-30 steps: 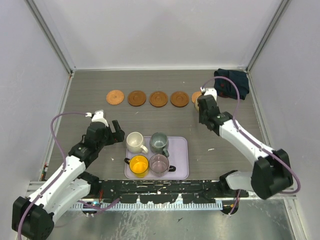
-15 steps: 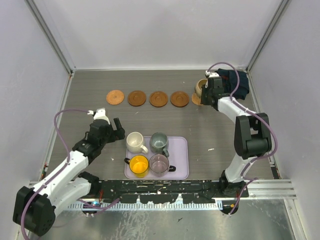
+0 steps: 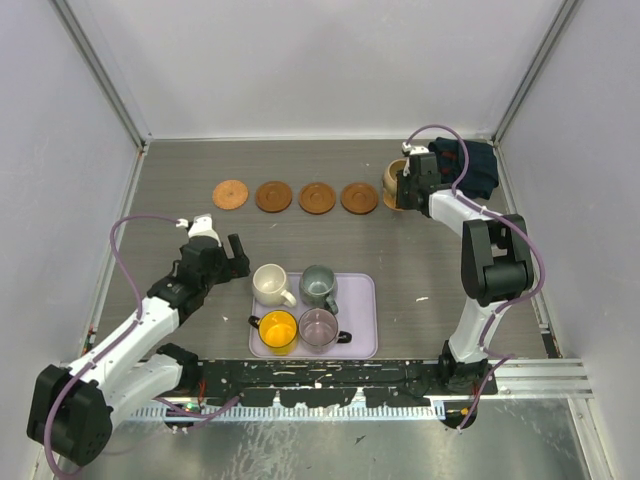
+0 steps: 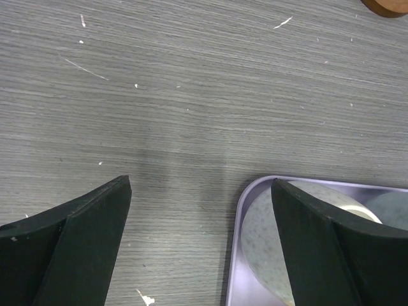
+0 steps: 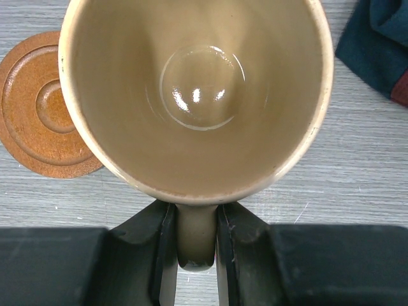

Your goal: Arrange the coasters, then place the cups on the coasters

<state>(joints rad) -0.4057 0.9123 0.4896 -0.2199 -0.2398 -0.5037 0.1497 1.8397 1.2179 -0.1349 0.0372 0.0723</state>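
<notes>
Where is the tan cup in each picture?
Top view: upper right, the tan cup is left of the blue cloth.
Left wrist view: not in it.
Right wrist view: it fills the middle, handle held by the right gripper.
Shared landmark: the blue cloth, right of the cup in both.

A grey desk with wood lines (image 3: 330, 240) fills the floor of a box with plain white walls (image 3: 320, 60). A flat, light purple tray with round corners (image 3: 362, 305) lies near the front edge of the desk, about in the middle. A dark blue folded cloth (image 3: 482, 170) sits in the far right corner, well apart from the tray. A dark red bit shows on it. Small white specks (image 3: 421, 298) dot the desk to the right of the tray.
</notes>
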